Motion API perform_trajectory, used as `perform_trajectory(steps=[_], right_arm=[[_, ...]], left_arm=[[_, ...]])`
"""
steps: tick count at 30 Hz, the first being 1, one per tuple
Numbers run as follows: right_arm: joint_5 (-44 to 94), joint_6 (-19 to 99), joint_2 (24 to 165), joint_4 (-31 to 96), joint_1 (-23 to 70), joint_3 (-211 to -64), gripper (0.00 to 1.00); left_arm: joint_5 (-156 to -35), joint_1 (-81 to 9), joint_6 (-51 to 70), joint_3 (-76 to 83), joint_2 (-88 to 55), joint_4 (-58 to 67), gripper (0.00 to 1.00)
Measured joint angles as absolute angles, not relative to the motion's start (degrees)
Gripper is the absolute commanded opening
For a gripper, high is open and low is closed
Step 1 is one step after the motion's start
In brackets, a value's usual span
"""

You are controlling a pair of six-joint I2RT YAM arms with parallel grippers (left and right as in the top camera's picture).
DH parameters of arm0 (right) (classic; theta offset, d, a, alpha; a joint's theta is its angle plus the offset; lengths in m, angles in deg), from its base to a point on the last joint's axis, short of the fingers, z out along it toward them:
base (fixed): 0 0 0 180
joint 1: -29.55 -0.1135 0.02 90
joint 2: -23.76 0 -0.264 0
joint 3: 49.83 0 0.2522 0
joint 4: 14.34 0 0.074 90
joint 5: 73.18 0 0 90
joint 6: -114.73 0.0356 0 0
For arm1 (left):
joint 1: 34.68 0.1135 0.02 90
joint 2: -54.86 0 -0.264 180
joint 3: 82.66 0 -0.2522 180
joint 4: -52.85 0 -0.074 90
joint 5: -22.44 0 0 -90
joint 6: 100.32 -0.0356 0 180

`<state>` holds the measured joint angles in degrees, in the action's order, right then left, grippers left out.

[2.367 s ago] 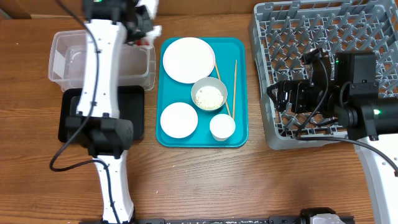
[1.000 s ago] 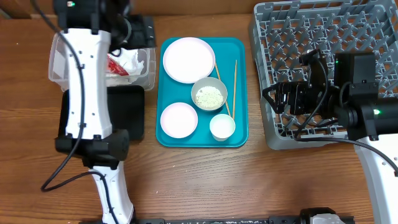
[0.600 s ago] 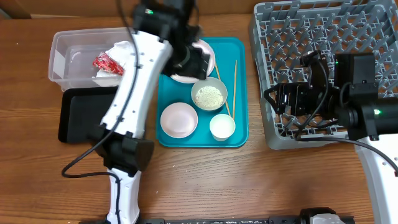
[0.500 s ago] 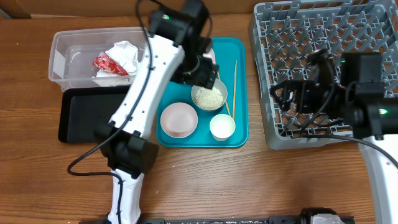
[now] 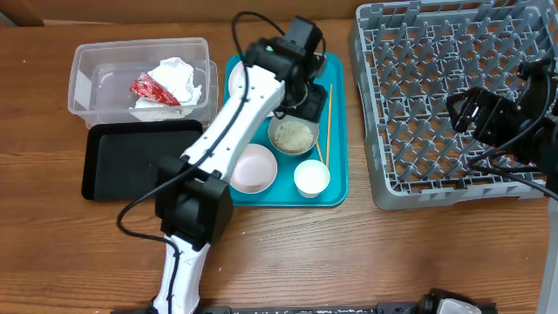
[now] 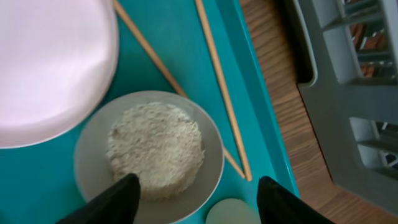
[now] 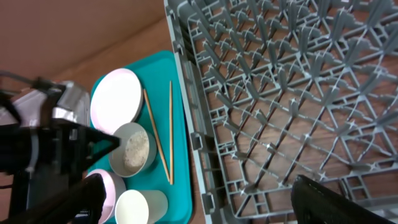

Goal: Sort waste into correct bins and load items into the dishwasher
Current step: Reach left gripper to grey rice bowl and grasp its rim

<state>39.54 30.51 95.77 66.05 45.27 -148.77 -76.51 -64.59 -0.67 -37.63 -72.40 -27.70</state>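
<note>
Overhead: the wrapper [image 5: 148, 87] and napkin [image 5: 179, 71] lie in the tub [image 5: 83, 83], so that part of the sorting looks done. The black tray [image 5: 113, 161] holds nothing. The rice [image 5: 293, 133] sits in its bowl [image 5: 273, 138] on the teal tray [image 5: 336, 187], together with the plate [image 5: 235, 78], dish [image 5: 255, 168], cup [image 5: 311, 177] and chopsticks [image 5: 330, 109]. The rack [image 5: 436, 87] is bare, so no loading has begun. The left arm [image 5: 248, 96] reaches over the bowl, and the right arm [image 5: 506, 122] hangs at the rack's right side.

Left wrist: the left fingers [image 6: 118, 199] are spread and grasp nothing. One tip is over the bowl's inside and the other is outside its rim, above the teal tray. I cannot tell whether either touches.

Right wrist: the right fingers [image 7: 329, 199] stand wide apart and empty, above the rack.

My judgement is that most of the work remains. The rice must go to a bin, probably the black tray, and then every dish and the chopsticks into the rack.
</note>
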Motion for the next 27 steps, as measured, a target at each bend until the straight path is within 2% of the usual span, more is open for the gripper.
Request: perform_trajectory(steps=[4,12,27], right_arm=[[39.56,30.68,95.77,67.02,45.27,-148.77,0.97],[39.56,30.70,95.77,67.61,45.27,-148.77,0.97],[39.93,30.70,95.77,67.87,45.27,-148.77,0.97]], left_arm=[[-74.50,-67.72,0.62,-37.41,-75.18,-26.58,0.54],[-68.73,-72.17,6.63,-37.02,-79.33,-26.36,0.37],[-65.10,-72.11,15.37,-36.98,-83.05,-25.80,0.29]])
